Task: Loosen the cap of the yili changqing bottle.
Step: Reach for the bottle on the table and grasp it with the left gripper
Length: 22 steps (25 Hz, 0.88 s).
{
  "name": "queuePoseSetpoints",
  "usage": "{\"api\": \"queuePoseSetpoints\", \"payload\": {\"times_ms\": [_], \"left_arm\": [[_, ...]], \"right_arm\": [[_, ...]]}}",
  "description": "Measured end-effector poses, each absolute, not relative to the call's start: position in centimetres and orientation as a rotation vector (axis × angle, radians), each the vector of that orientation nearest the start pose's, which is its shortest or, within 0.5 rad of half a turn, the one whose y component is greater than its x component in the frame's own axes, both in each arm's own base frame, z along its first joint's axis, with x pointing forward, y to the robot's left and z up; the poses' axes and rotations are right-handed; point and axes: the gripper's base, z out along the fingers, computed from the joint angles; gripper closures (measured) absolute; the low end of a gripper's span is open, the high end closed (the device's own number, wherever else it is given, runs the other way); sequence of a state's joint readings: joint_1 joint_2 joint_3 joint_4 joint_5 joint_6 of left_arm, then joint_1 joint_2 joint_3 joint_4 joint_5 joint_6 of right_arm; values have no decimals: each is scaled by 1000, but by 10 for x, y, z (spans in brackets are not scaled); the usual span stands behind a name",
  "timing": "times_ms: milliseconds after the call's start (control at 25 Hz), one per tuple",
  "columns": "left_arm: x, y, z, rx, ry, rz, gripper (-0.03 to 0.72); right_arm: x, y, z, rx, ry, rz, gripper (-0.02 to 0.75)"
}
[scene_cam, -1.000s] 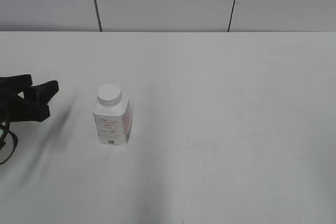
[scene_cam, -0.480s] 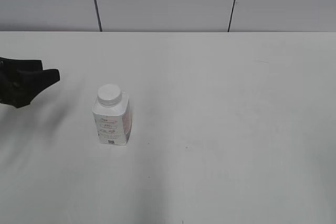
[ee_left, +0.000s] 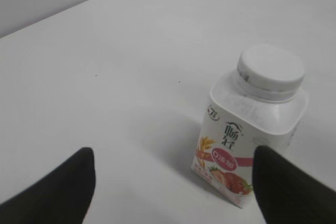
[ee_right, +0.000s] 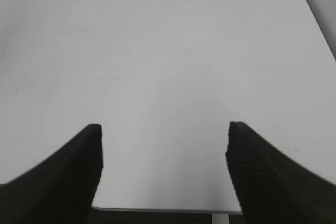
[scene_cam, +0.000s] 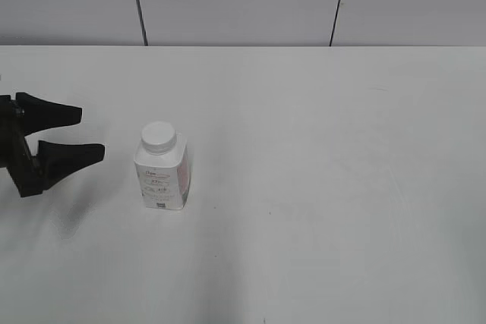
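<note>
At the far left of the exterior view, the left claw (scene_cam: 91, 133) stands wide, its two black fingers pointing at the yili changqing bottle (scene_cam: 161, 175) and gripping nothing. The bottle stands upright on the white tabletop (scene_cam: 342, 157), left of centre, near the claw but apart from it, with the cap (scene_cam: 159, 136) seated on its neck. Only the left wrist view reveals the bottle's pink label with a strawberry picture, facing the claw. The right claw (ee_right: 164, 169), seen only in its own wrist view, is spread wide over bare tabletop near an edge, empty.
</note>
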State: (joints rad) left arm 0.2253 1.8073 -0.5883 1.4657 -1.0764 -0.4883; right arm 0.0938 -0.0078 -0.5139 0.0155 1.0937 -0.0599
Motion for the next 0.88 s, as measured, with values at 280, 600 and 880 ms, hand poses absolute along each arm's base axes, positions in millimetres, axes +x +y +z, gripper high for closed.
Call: {"api": "queuePoseSetpoints", "payload": {"times_ms": [280,600,880], "left_arm": [[268,-57,133,1060,1732,-752,99],[278,-77,110,1097,1735,-804,99],[286,-79,98,1125,1730,-837,99]], "right_arm": [[-9,0,278,-159,2050,40,156],[-9,0,278,-159,2050,40,156],[-9,0,278,-159,2050,40,156]]}}
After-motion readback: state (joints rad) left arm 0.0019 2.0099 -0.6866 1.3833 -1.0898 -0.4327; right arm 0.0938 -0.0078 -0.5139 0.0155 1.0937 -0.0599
